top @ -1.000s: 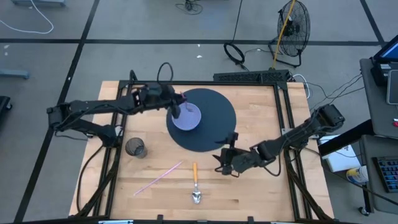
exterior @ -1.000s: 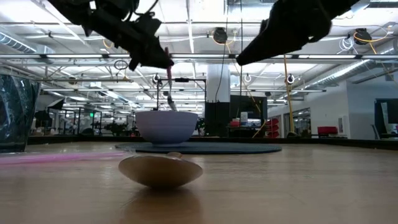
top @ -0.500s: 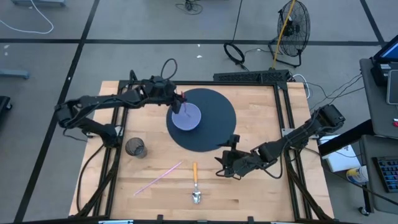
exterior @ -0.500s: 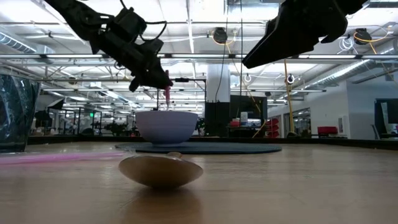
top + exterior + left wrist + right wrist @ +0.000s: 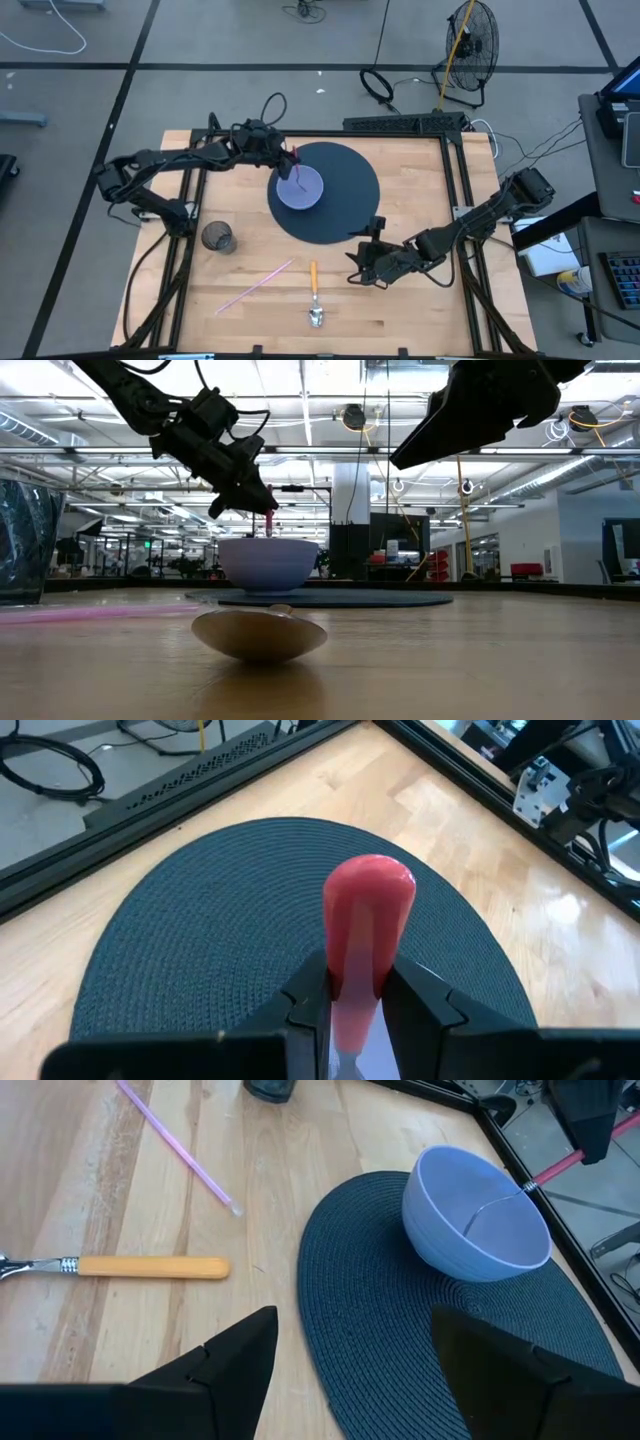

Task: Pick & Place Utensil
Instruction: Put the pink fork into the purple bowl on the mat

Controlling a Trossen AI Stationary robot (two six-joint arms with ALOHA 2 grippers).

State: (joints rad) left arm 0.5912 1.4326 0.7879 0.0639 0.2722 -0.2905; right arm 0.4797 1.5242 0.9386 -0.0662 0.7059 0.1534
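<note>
step: placing utensil in bowl | left hand [image 5: 285,160] clamped on pink-handled utensil [image 5: 366,920], its metal end down inside lavender bowl [image 5: 299,189] on dark mat [image 5: 345,215] | right hand [image 5: 350,1355] apart, idle over desk [image 5: 420,310] near orange-handled utensil [image 5: 313,278] | next: let go, lift clear without tipping bowl

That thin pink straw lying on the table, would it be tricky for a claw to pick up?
Probably. The pink straw lies flat against the wooden table, so fingers have little to get under. It looks thin and round, so a nudge might roll it. It is likely very light and may bend if pinched hard.
</note>
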